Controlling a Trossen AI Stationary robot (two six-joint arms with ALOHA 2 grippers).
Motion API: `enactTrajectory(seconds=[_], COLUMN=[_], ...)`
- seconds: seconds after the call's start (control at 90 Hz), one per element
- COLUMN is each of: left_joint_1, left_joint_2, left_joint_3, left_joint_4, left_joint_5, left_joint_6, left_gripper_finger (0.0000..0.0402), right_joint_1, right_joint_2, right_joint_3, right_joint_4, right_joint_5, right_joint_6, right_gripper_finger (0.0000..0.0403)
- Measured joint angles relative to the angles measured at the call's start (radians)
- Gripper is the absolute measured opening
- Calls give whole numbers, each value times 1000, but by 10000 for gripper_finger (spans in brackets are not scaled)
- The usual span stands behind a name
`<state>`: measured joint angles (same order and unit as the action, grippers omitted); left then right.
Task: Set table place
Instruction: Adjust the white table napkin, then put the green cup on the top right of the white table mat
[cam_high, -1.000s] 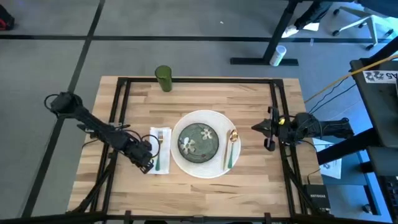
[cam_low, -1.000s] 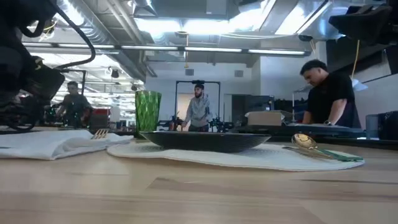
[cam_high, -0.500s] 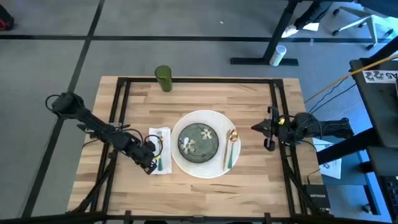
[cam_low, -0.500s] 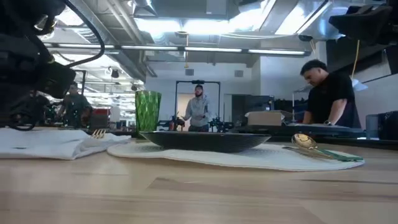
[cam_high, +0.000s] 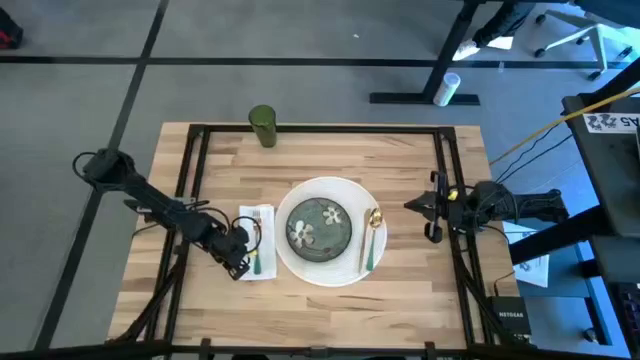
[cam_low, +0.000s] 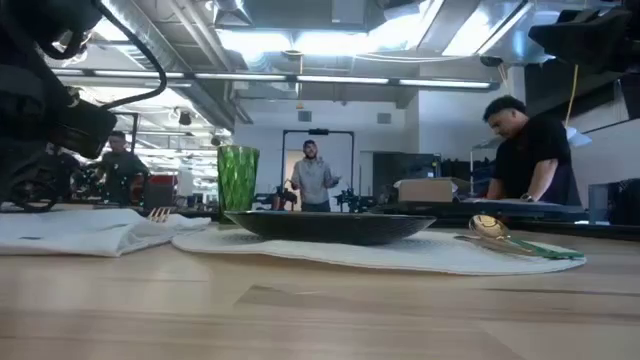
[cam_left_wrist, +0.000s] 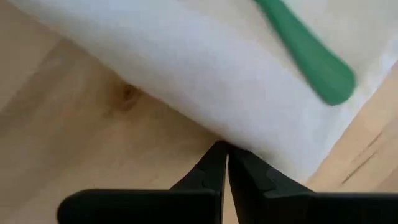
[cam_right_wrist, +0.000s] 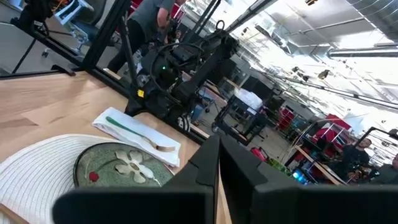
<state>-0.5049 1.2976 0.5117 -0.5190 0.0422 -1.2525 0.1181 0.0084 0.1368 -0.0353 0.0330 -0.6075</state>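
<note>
On the table (cam_high: 400, 160) lies a white woven placemat with a small dark green flowered plate (cam_high: 318, 225) on it. A gold spoon with a green handle (cam_high: 372, 240) rests on the white placemat's right edge. A white napkin (cam_high: 256, 240) lies left of the plate, with a green-handled fork (cam_high: 258, 235) on top. A green cup (cam_high: 263, 127) stands at the far edge. My left gripper (cam_high: 238, 265) is shut at the napkin's near left edge. My right gripper (cam_high: 412, 208) is shut, right of the plate, touching nothing. My left gripper's shut fingertips (cam_left_wrist: 219, 152) meet the napkin's edge (cam_left_wrist: 249, 146) near its near left corner, slanting down from the table's left. Whether a layer lies between the tips cannot be told. The napkin lies flat on the table, and the fork's handle end (cam_left_wrist: 329, 81) rests on it.
Black metal rails (cam_high: 195, 160) run along the table's sides. Bare wood shows at the far middle and along the near edge. People stand in the room beyond the table (cam_low: 530, 150).
My left gripper has risen a little beside the napkin and stays shut. The napkin's left part, humped a second ago in the low view, now lies flatter.
</note>
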Motion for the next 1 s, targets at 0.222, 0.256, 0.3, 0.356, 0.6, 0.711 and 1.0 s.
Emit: enactTrajectory(seconds=[0.222,0.256,0.3,0.356,0.6,0.711,1.0], left_joint_1=[-13,-13,-13,-14,19,67,283], left_joint_2=[-22,-33,-48,-69,-155,-181,-188], left_joint_3=[-2,-3,-5,-6,-9,-1,186], left_joint_4=[-86,-97,-120,-155,-348,-338,-339], left_joint_5=[-2,-4,-11,-27,-93,-169,-365], left_joint_6=[-19,-20,-22,-24,-13,72,447], left_gripper_finger=[0,0,0,0,0,0,0], right_joint_1=[0,0,0,0,0,0,0], right_joint_2=[0,0,0,0,0,0,0], right_joint_3=[0,0,0,0,0,0,0], right_joint_4=[-1,-1,-1,-1,-6,-6,-6], right_joint_5=[0,0,0,0,0,0,0], right_joint_6=[0,0,0,0,0,0,-1], right_gripper_finger=[0,0,0,0,0,0,0])
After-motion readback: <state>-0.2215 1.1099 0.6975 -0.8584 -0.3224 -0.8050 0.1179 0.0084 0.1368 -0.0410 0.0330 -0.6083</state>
